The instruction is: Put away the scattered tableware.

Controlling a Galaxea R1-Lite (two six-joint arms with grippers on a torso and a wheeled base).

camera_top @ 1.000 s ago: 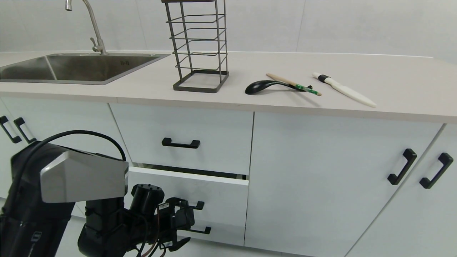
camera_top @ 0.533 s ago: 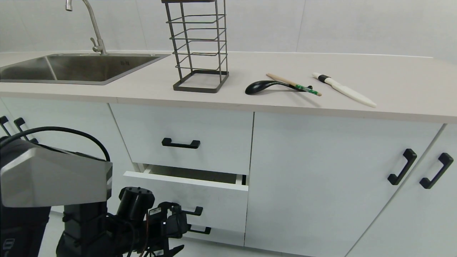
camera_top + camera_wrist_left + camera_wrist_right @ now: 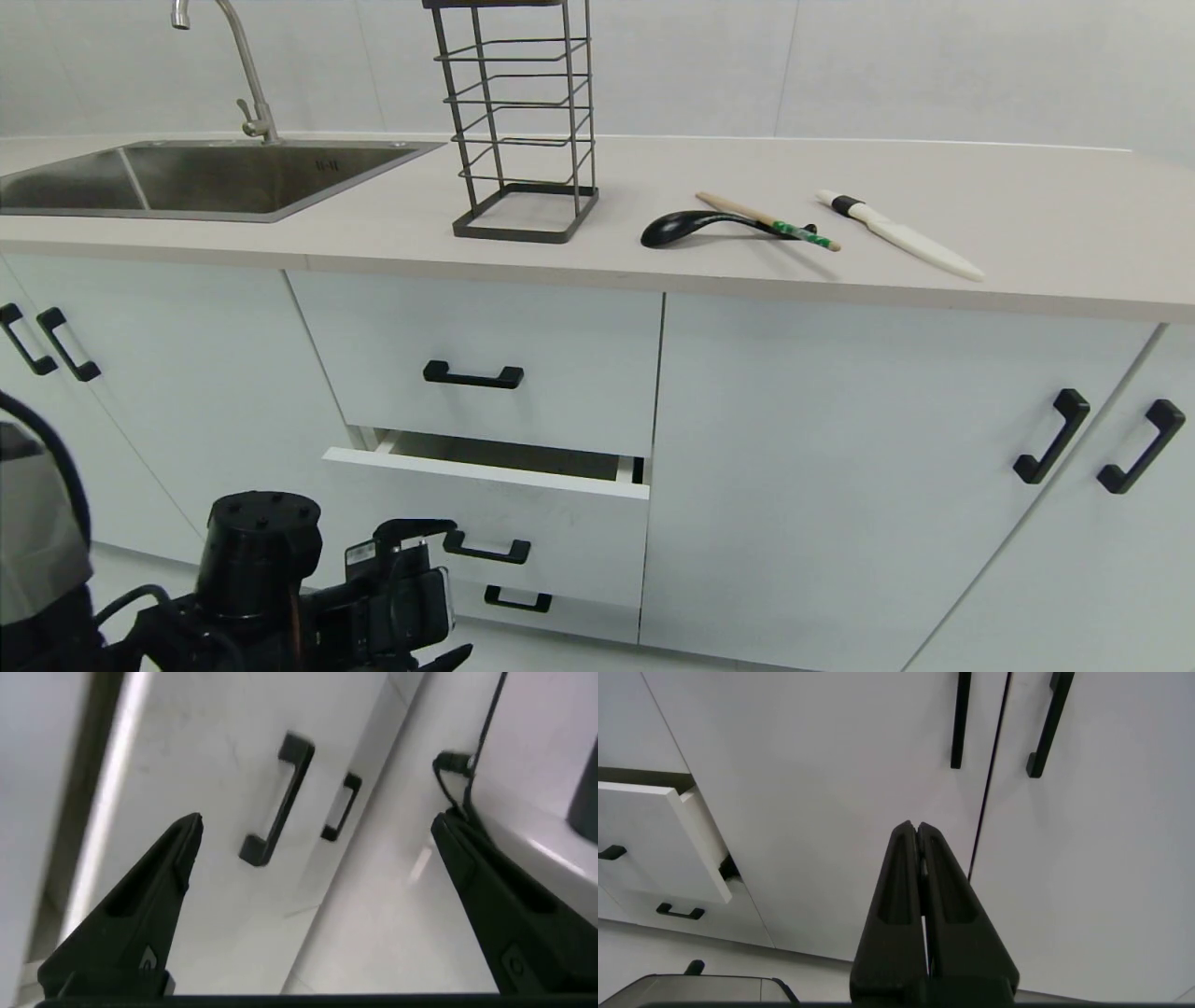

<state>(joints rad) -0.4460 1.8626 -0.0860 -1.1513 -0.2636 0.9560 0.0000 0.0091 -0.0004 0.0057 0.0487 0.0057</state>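
On the countertop (image 3: 1027,224) lie a black spoon (image 3: 684,227), a pair of wooden chopsticks (image 3: 766,221) resting across its handle, and a white knife (image 3: 902,236) to their right. Below, the middle drawer (image 3: 560,523) stands pulled out a little, its black handle (image 3: 485,551) free. My left gripper (image 3: 456,588) is low, just left of that handle, and open; in the left wrist view the handle (image 3: 276,812) shows beyond the spread left gripper (image 3: 313,831). My right gripper (image 3: 917,833) is shut on nothing, facing the white cabinet doors (image 3: 831,775).
A tall black wire rack (image 3: 523,121) stands on the counter left of the spoon. A steel sink (image 3: 205,177) with a tap is at the far left. The closed top drawer (image 3: 473,375) is above the open one, and cabinet doors with black handles (image 3: 1050,436) are to the right.
The middle drawer slid out a little with my left gripper at its handle. The gripper has since come off the handle and drawn back to the left and up.
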